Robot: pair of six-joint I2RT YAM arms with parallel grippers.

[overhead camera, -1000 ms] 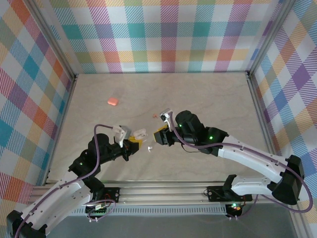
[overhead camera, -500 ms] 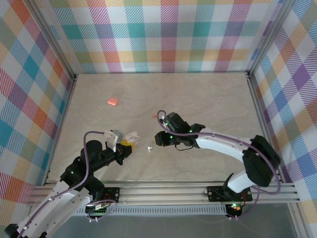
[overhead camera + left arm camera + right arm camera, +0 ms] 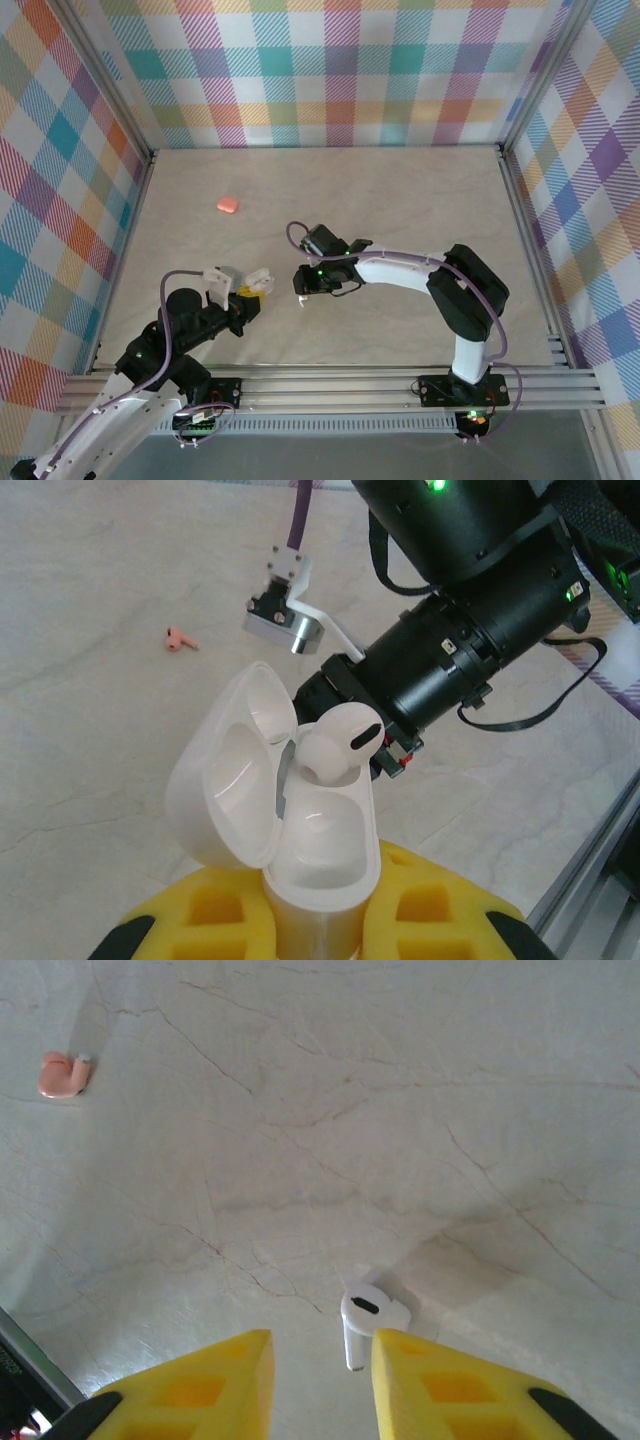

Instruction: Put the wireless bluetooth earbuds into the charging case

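Desk: smooth marble.
Case: open, left fingers clamped on its base.
Right fingers: apart, empty.
Seated bud: white, head proud of the case.
Loose bud: white, on desk, near right fingers; light, glossy, likely skids; pinch the head.
Pink bud: 10 o'clock, well apart.

A pale, marble-veined tabletop is enclosed by pastel plaid walls at nine, twelve and three o'clock. An aluminium rail runs along six o'clock under even light.
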